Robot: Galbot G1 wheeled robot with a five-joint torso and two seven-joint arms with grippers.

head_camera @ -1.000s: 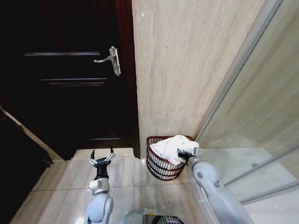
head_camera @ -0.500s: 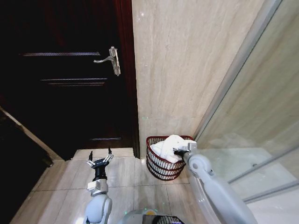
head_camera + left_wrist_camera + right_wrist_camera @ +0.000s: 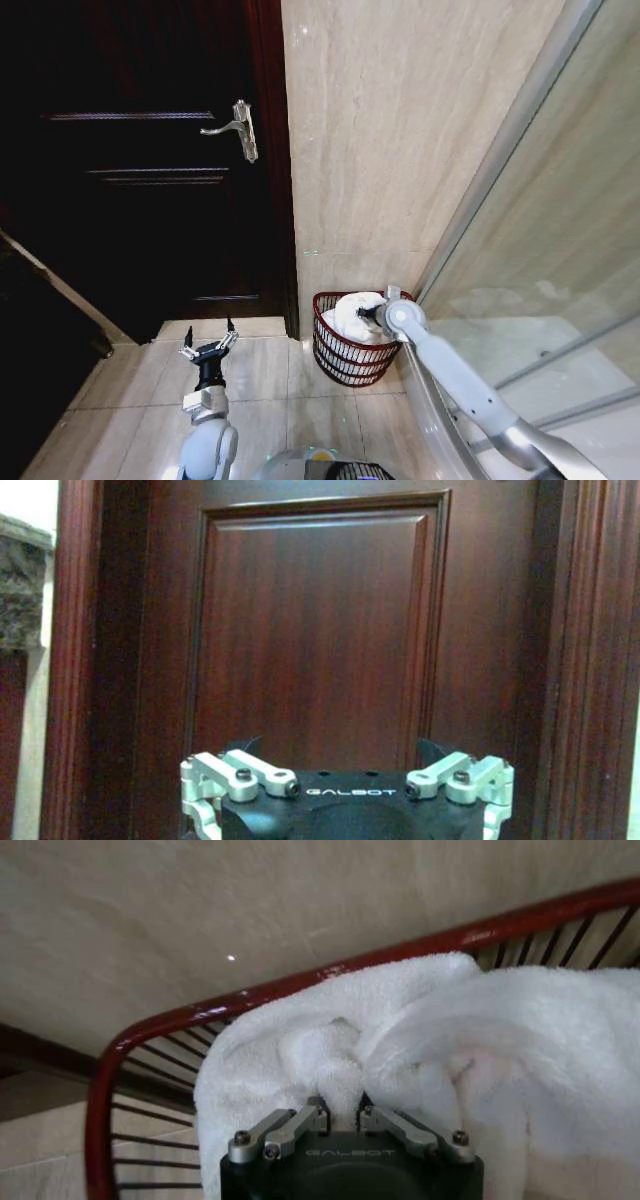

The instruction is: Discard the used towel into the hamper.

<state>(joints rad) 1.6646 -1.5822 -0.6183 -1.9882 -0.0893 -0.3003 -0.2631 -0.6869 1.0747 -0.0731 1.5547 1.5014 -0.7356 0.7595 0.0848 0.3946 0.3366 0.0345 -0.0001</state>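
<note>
Since a second ago my right arm has reached farther forward and down, and the towel (image 3: 357,312) that was heaped high over the near rim now sits lower, inside the hamper (image 3: 345,362). My left arm has drifted a little to my left over the floor (image 3: 270,372).

My right gripper (image 3: 372,314) is at the mouth of the hamper, over the middle of its opening, with its fingers drawn close together on a pinched fold of the white towel. In the right wrist view the fingertips (image 3: 317,1108) are buried in the cloth, and the towel (image 3: 420,1042) bulges up and away from them, spreading across the basket and touching the red rim (image 3: 290,990) on the side nearest the beige wall (image 3: 250,907). So the towel lies directly ahead of and around my gripper (image 3: 340,1106), most of it bunched inside the hamper's slatted wall.

The hamper stands on the floor in the corner, close beside the tiled wall (image 3: 400,130) and the glass partition (image 3: 560,250), just to the right of the dark wooden door (image 3: 150,180).

My left gripper (image 3: 206,347) hovers low over the floor tiles in front of the door, well apart from the hamper, its fingers spread wide and holding nothing. In the left wrist view it (image 3: 345,780) faces the door panel (image 3: 320,630).
</note>
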